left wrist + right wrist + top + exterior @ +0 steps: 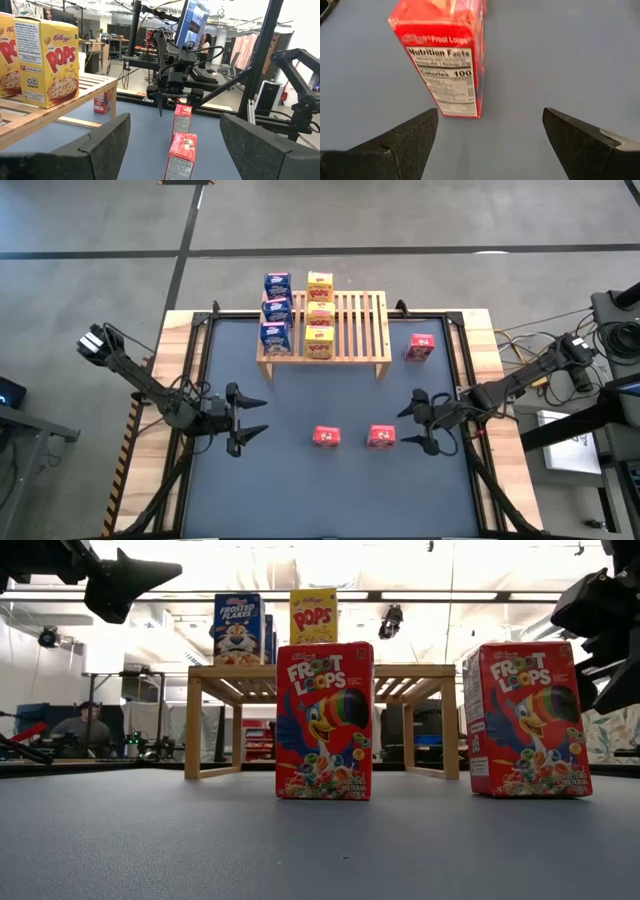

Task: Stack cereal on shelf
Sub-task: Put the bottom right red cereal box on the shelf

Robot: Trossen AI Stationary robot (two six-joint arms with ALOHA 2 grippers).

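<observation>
From above, the shelf point(350, 330) sits at the top middle of the desk point(300, 490), with three blue boxes point(276, 311) in a row on its left side and three yellow boxes point(320, 315) in a row just beside them. One red box point(420, 347) stands on the desk to the right of the shelf, and two more red boxes point(326, 437) point(381, 437) stand lower down in the middle. The left pincer point(247, 420) is at the lower left, spread wide and holding nothing. The right pincer point(417, 423) is just to the right of the nearer red box, also spread wide and empty. From desk height, two Froot Loops boxes point(323, 721) point(527, 720) stand up straight in front, and the shelf point(320, 675) is behind them with a Frosted Flakes box point(238, 629) and a Pops box point(313, 616) on top. In the left wrist view, a yellow Pops box point(47, 62) stands on the shelf at the left, two red boxes point(181, 155) point(182, 118) line up in the middle, and the other arm's pincer point(175, 100) hangs behind them. In the right wrist view, a red box point(447, 55) shows its Nutrition Facts side, ahead of the two dark fingers point(395, 145) but not touching them
</observation>
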